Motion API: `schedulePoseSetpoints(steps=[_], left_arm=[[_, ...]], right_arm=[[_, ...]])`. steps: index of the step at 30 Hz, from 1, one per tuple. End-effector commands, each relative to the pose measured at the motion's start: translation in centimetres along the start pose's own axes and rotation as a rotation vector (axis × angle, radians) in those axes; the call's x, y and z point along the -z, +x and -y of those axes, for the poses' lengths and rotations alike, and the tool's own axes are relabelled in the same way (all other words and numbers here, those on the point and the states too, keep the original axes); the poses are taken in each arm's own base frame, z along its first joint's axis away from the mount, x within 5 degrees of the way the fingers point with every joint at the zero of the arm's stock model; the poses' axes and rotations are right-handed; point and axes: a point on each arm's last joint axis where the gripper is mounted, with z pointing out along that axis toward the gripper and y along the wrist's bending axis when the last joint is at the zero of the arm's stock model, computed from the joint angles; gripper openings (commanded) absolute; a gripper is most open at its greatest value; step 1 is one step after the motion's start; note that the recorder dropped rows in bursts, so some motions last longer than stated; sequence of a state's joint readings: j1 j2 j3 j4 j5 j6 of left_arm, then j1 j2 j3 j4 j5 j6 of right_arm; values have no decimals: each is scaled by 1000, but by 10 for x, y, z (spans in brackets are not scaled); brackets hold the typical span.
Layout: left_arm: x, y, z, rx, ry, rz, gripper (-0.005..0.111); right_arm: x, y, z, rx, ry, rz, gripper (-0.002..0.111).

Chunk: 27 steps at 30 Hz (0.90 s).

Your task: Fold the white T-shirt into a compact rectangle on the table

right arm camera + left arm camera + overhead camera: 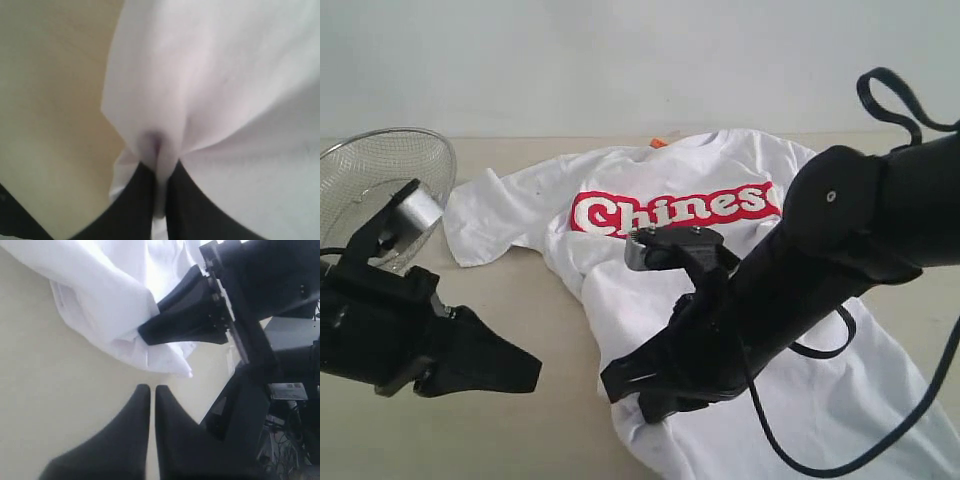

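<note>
right gripper [159, 167] pinching a fold of the white T-shirt [620, 175] at its edge, left gripper [152, 389] hovering closed and empty just beside the shirt, over the table [520, 440]

A white short-sleeved T-shirt [615, 300] with a red chest band of white lettering and a small orange neck tag [658, 143] lies spread and rumpled on the pale beige matte table [520, 290], its collar toward the far edge. A silver wire mesh bowl [380, 170] stands at the far left, near one sleeve. The black left gripper [532, 372] hangs over bare table beside the shirt, while the black right gripper [612, 385] meets the shirt's near side edge, its arm crossing the cloth.
</note>
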<state>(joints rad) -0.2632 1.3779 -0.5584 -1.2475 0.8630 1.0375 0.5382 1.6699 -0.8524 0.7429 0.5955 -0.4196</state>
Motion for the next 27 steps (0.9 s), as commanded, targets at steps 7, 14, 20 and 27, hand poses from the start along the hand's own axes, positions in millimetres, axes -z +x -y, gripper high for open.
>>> schedulePoseSetpoints(steps=[7,14,20,27], left_arm=[[-18,4,-20,39,-21,-58,5],[-35,6,-37,87,-18,-88,5],[-48,6,-51,137,-33,-98,5],[-62,1,-60,126,27,-70,30]], right_arm=[[5,1,-5,18,-31,13,0],[8,-1,-11,17,-86,40,0],[12,1,-14,30,-109,25,0],[12,1,-15,40,-115,27,0]])
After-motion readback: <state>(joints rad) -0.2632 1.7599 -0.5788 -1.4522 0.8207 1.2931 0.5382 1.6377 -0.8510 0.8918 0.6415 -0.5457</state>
